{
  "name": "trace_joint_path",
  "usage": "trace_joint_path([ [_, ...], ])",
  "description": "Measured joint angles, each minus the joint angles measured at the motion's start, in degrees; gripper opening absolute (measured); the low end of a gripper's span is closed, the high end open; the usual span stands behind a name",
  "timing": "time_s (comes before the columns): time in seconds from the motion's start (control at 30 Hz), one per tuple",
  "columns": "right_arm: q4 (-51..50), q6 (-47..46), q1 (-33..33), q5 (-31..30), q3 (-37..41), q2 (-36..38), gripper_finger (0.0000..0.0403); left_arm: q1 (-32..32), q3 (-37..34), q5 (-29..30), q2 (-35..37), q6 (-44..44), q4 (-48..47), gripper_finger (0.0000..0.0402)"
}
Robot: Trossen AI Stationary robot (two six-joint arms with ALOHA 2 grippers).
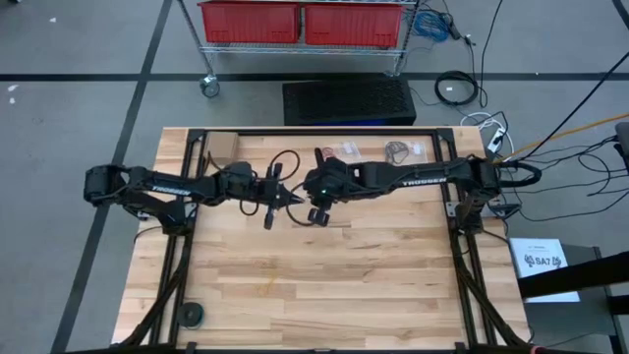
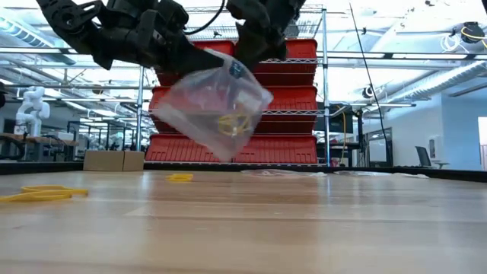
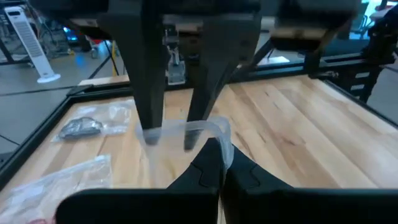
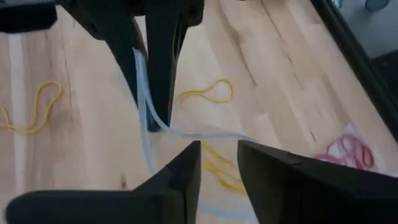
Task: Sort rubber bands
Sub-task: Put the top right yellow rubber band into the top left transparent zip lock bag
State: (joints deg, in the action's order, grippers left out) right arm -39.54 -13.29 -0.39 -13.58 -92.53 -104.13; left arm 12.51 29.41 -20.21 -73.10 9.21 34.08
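Low view showed us the left gripper (image 2: 209,61) clamped on a clear bag (image 2: 215,110) holding limp, featherlight yellow rubber bands (image 2: 234,123); the right gripper (image 4: 219,163) was closing on the bag's edge. We judged loose bands best pinched mid-strand.

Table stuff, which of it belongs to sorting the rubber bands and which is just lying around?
Job:
yellow rubber bands loose on the wood
red rubber bands
clear bag held up, yellow bands inside
left hand, shut on the bag
right hand

Lying about:
cardboard box
black cable
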Motion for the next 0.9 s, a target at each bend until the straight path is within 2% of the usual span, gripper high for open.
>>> trace_joint_path([
  [0.1,1.4,3.0,0.2,0.0,0.0,-1.2,0.0078,-0.7,0.0,1.1,0.0,-1.3,1.1,0.0000],
  [0.27,2.7,7.3,1.6,-0.6,0.1,-3.6,0.0010,-1.6,0.0,3.7,0.0,-1.4,1.5,0.0000],
  [0.37,2.9,8.0,2.6,-2.9,0.1,-3.4,0.0003,-1.8,0.0,4.5,0.0,-1.4,1.6,0.0000],
  [0.57,3.3,6.6,3.5,-2.9,0.3,-2.3,0.0000,-2.0,0.0,4.7,0.0,-1.4,1.0,0.0000],
  [0.77,11.3,5.2,3.6,-2.0,9.4,-0.6,0.0000,-2.9,0.0,6.5,-0.4,-0.6,0.3,0.0000],
  [0.9,26.8,3.8,2.5,4.3,20.4,3.6,0.0000,-2.9,0.0,7.5,-2.1,0.1,0.4,0.0000],
])
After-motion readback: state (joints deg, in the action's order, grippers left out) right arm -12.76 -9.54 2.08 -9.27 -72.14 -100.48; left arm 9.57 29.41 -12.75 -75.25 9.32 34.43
